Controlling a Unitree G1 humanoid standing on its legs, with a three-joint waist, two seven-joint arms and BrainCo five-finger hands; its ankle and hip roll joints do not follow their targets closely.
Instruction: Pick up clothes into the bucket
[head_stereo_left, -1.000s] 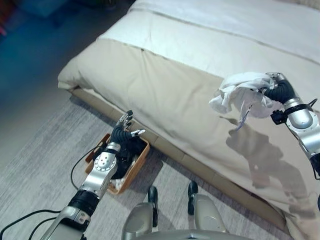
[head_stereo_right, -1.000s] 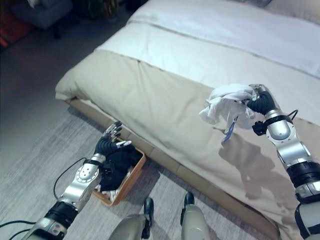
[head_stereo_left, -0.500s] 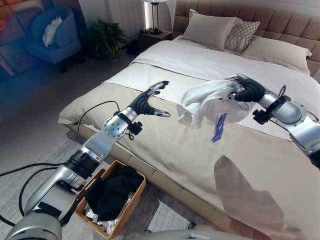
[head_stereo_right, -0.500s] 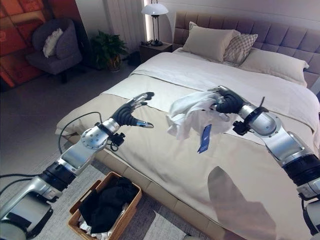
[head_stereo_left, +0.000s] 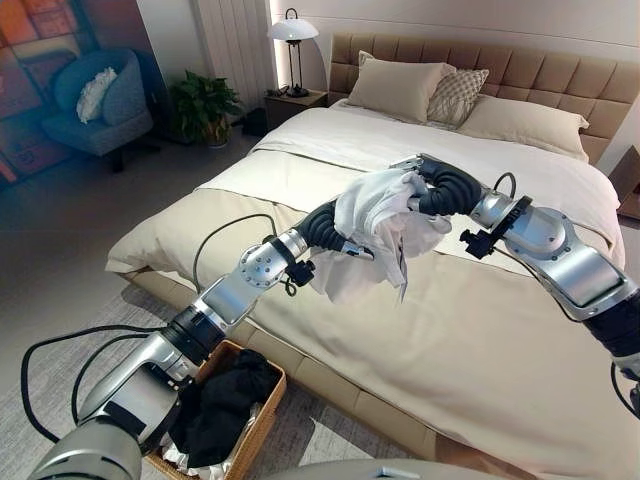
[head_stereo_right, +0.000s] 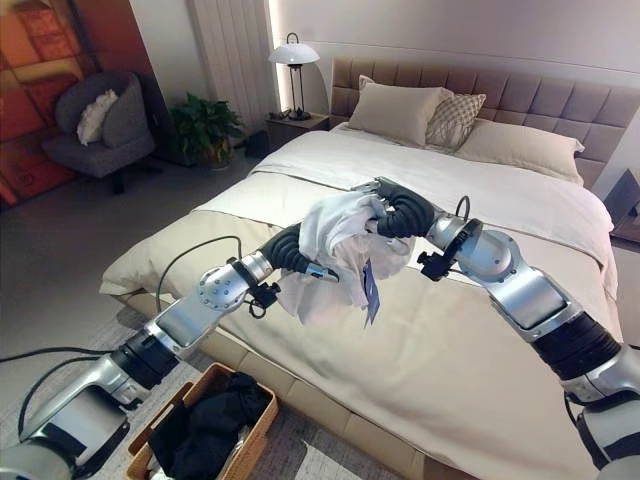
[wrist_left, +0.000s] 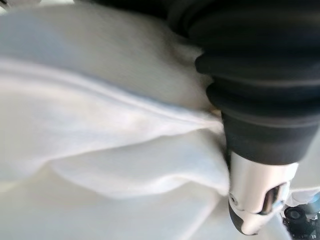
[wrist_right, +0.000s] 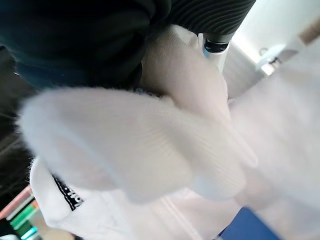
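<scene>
Change: since half a second ago the left hand has closed the gap and now reaches into the garment, where before it hung open and apart from it; the right hand still carries the cloth above the bed.
Basket (head_stereo_left: 258, 408): woven, tan, rectangular, on the grey floor at the foot of the bed; dark clothes (head_stereo_left: 222, 394) heaped inside, a bit of white cloth at its lower edge.
Left hand (head_stereo_left: 325, 228): dark ribbed cover pressed against the hanging cloth, a finger poking out under a fold; the rest of the fingers are buried in fabric, so I cannot tell whether they are clasped or straight.
White garment (head_stereo_left: 372, 218): soft, crumpled, knit-looking cloth held up in the air over the bed, between the two hands, draping down in loose folds; a blue tag (head_stereo_right: 370, 289) dangles from it.
Right hand (head_stereo_left: 440, 190): fingers curled over the top of the garment, gripping it.
Bed (head_stereo_left: 500, 330): beige cover, smooth with shallow creases; white sheet and pillows further back.
</scene>
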